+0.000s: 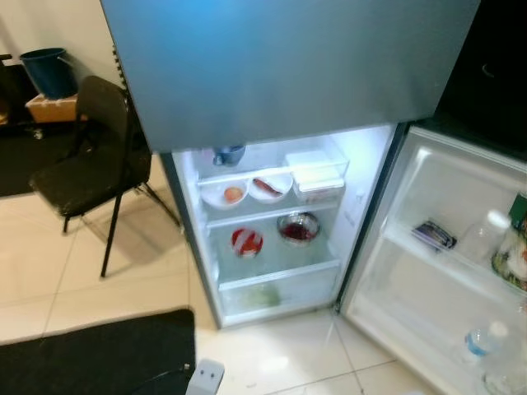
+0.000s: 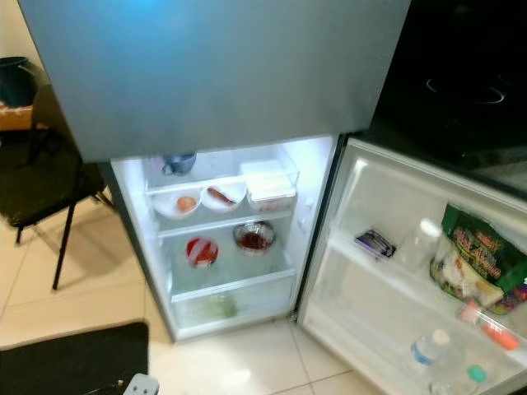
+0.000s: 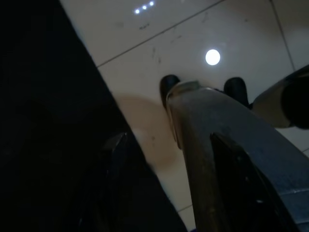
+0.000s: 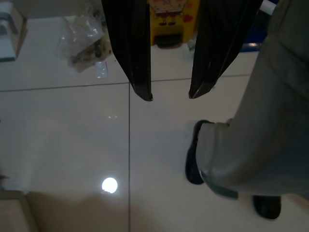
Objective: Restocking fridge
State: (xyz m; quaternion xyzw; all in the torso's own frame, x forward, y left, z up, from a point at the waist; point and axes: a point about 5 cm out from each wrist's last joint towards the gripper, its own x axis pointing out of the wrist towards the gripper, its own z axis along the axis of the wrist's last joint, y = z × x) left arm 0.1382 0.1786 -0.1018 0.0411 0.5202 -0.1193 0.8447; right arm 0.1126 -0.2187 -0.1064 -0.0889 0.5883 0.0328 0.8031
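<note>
A black chair [image 1: 86, 160] stood on the tiled floor [image 1: 49, 271] left of the fridge [image 1: 272, 239], with a blue bin [image 1: 48, 70] on a box behind it and a black mat [image 1: 95, 354] in the foreground. Nothing blocked the lower compartment, whose door [image 1: 449, 255] hung wide open to the right.

On the upper shelf sat a white bowl [image 1: 224, 194] with a round orange item, a second white bowl [image 1: 270, 186] with something red, and a clear lidded box [image 1: 315, 172]; a blue cup [image 1: 228, 154] sat above them. The shelf below carried a red-and-white item [image 1: 246, 241] and a glass bowl [image 1: 298, 227] of dark red food. The crisper drawer [image 1: 263, 295] showed something pale green.

The door racks held a small dark packet [image 2: 375, 243], a green snack bag [image 2: 482, 263] and plastic bottles [image 2: 428, 350].

The right gripper [image 4: 170, 94] hung over the floor beside a trousered leg [image 4: 256, 130] and dark shoe, its fingers spread and empty. The left gripper [image 3: 169, 188] showed dimly, fingers apart, also beside a leg.
</note>
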